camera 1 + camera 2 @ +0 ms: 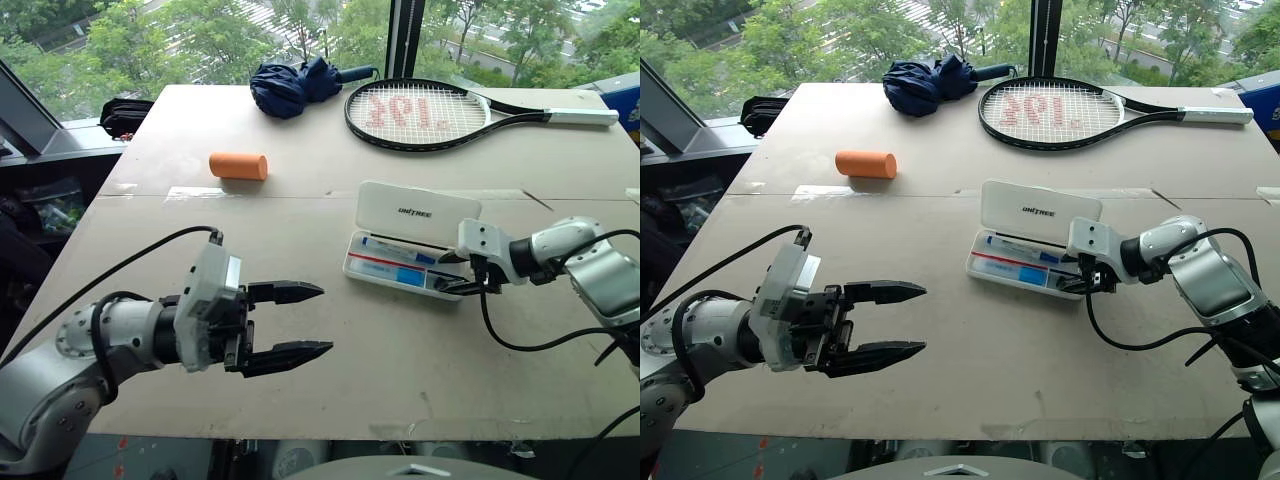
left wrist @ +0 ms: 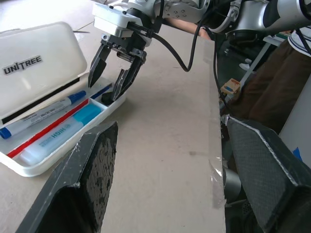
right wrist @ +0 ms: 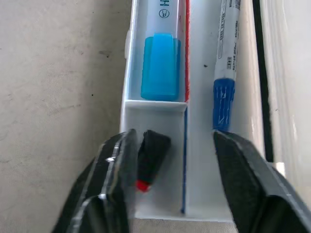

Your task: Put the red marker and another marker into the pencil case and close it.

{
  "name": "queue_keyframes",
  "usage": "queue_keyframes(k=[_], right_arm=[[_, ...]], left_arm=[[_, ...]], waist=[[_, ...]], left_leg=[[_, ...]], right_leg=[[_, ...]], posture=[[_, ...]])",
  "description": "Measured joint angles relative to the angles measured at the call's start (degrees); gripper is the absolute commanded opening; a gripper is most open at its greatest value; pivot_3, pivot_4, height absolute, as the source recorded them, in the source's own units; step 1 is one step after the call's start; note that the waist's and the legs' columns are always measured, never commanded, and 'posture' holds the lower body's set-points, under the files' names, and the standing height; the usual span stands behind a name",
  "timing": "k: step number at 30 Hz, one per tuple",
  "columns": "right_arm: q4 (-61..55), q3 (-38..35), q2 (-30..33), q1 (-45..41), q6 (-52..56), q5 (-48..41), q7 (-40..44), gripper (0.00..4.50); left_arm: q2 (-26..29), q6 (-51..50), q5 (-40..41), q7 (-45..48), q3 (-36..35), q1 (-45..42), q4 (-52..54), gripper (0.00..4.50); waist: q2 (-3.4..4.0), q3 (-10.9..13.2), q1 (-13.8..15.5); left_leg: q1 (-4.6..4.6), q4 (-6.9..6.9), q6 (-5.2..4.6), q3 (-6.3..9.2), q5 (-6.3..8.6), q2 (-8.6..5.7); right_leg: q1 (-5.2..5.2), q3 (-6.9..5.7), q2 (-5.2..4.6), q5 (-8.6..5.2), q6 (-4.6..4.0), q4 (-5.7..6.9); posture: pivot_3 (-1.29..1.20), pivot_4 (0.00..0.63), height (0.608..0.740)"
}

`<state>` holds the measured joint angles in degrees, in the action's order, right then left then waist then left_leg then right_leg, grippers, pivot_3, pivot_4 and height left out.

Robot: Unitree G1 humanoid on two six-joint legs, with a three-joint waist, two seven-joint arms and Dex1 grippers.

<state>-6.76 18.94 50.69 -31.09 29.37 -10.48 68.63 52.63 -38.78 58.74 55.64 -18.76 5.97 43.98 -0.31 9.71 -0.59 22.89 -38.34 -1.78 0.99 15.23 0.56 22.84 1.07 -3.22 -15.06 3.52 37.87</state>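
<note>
Pencil case (image 1: 415, 240), white plastic with "UNITREE" on its raised lid, lies open on the counter (image 1: 300, 300), toward its right side. In its tray lie a blue-capped marker (image 3: 226, 73) along the lid side and, nearer the front wall, a highlighter with a light-blue cap (image 3: 160, 63) next to a thin red stripe. A small end compartment of the tray holds a short black piece with a red tip (image 3: 149, 162); whether it is the red marker cannot be told.

The right gripper (image 2: 112, 80) points down at this end of the case with its fingers spread apart, holding nothing; one finger (image 3: 116, 160) is just beside the black piece, the other (image 3: 243, 165) stands over the lid side of the tray.

The left gripper (image 1: 290, 325) hovers over the near left part of the counter, well apart from the case, fingers wide apart and empty, pointing toward the right.

Farther back on the counter lie an orange cylinder (image 1: 238, 166), a folded dark-blue umbrella (image 1: 295, 85) and a tennis racket (image 1: 430, 112).
</note>
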Motion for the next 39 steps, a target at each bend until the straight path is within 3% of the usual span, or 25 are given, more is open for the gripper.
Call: queue_keyframes(k=[3, 7, 10, 11, 15, 19, 21, 23, 25, 30, 35, 39], right_arm=[[-1.89, -4.99, 0.12, 1.27, 3.79, -5.23, 1.03, 2.73], [-2.78, -15.5, 3.21, 1.34, 14.91, -13.4, 0.41, 1.55], [-1.69, -19.42, 3.81, 1.14, 20.11, -16.01, -1.54, 0.16], [-0.35, -19.9, 3.81, 0.16, 21.79, -16.06, -3.08, 0.07], [8.43, -19.71, 2.81, -7.68, 25.73, -11.32, -12.18, 0.07], [22.28, -14.04, -4.53, -17.23, 24.13, -4.2, -19.83, 0.07], [29.58, -10.22, -8.46, -21.25, 21.31, -2.54, -18.14, 0.07], [32.86, -7.97, -9.89, -23.31, 20.62, -3.85, -10.67, 0.07], [31.28, -7.01, -9.5, -23.96, 20.63, -6.6, -2.11, 0.07], [20.6, -5.77, -5.36, -22.53, 23.01, -10.36, 7.73, 0.07], [9.56, -1.67, -5.53, -15.43, 26.16, -11.6, 7.74, 0.07], [6.46, 1.3, -8.97, -9.1, 22.87, -6.88, -0.08, 0.07]], left_arm=[[0.0, 0.01, 0.0, -0.32, -0.55, 0.69, 0.4, 3.59], [-0.02, 0.02, 0.01, -0.88, -0.99, 1.34, 0.58, 3.59], [-0.04, 0.05, 0.01, -1.21, -1.05, 1.73, 0.6, 3.59], [-0.06, 0.1, 0.01, -1.37, -1.18, 1.94, 0.62, 3.59], [-0.1, 0.29, 0.03, -2.11, -1.5, 2.22, 1.08, 3.59], [-0.12, 0.39, 0.03, -2.29, -1.61, 2.15, 1.44, 3.59], [-0.12, 0.39, 0.04, -2.34, -1.52, 1.84, 1.47, 3.59], [-0.12, 0.39, 0.06, -2.43, -1.57, 2.06, 1.51, 3.59], [-0.13, 0.37, 0.34, -2.95, -1.94, 3.02, 1.74, 3.59], [-0.13, 0.33, 1.71, -3.96, -3.89, 5.73, 2.9, 3.59], [-0.14, 0.33, 2.42, -5.19, -4.57, 7.02, 4.15, 3.59], [-0.14, 0.4, 2.73, -5.78, -4.97, 7.12, 4.34, 3.59]], waist=[[0.01, 0.01, 0.04], [0.0, 0.01, 0.24], [0.0, 0.0, 0.19], [0.01, 0.01, 0.0], [0.02, 0.01, -0.25], [0.0, 0.01, -0.39], [0.02, 0.02, -0.49], [0.06, 0.07, -0.14], [0.07, 0.08, 0.03], [0.06, 0.08, -0.03], [0.04, 0.06, -0.06], [-0.27, -0.25, -0.07]], left_leg=[[0.01, 0.0, 0.0, 0.0, 0.0, 0.0], [0.01, 0.0, 0.0, 0.01, 0.0, -0.02], [0.0, 0.0, 0.0, 0.0, 0.0, -0.02], [-0.01, 0.0, 0.0, -0.04, 0.0, -0.02], [-0.03, 0.03, 0.0, -0.25, 0.0, -0.02], [0.01, 0.06, 0.0, -0.44, 0.0, 0.0], [0.06, 0.08, 0.0, -0.52, 0.0, 0.0], [0.16, 0.1, -0.01, -0.43, 0.0, 0.0], [0.34, 0.08, -0.01, -0.34, 0.01, 0.0], [0.8, -0.08, -0.01, -0.2, 0.01, -0.03], [0.79, -0.08, 0.0, -0.12, 0.0, -0.06], [0.75, -0.05, 0.01, -0.01, -0.01, -0.07]], right_leg=[[0.0, 0.01, -0.03, 0.0, 0.0, 0.0], [-0.02, -0.02, -0.08, 0.0, -0.01, -0.01], [-0.02, -0.01, -0.07, 0.0, -0.02, 0.0], [-0.01, 0.02, -0.07, 0.0, -0.02, 0.01], [0.1, 0.18, -0.07, -0.06, -0.15, 0.04], [0.24, 0.37, 0.02, 0.01, -0.02, 0.05], [0.32, 0.43, 0.05, 0.02, -0.01, 0.06], [0.35, 0.36, 0.04, 0.02, 0.01, 0.01], [0.45, 0.27, -0.03, 0.03, 0.02, -0.03], [0.84, 0.09, -0.16, 0.05, 0.04, 0.07], [0.83, 0.02, -0.18, 0.05, 0.03, 0.12], [0.77, -0.06, -0.13, 0.04, 0.02, 0.1]], posture=[[0.0, 0.15, 0.73], [0.0, 0.15, 0.73], [0.0, 0.15, 0.73], [0.0, 0.15, 0.73], [0.0, 0.15, 0.73], [0.0, 0.15, 0.73], [0.0, 0.15, 0.73], [0.0, 0.15, 0.73], [0.0, 0.15, 0.73], [0.0, 0.15, 0.73], [0.0, 0.15, 0.73], [0.0, 0.15, 0.73]])
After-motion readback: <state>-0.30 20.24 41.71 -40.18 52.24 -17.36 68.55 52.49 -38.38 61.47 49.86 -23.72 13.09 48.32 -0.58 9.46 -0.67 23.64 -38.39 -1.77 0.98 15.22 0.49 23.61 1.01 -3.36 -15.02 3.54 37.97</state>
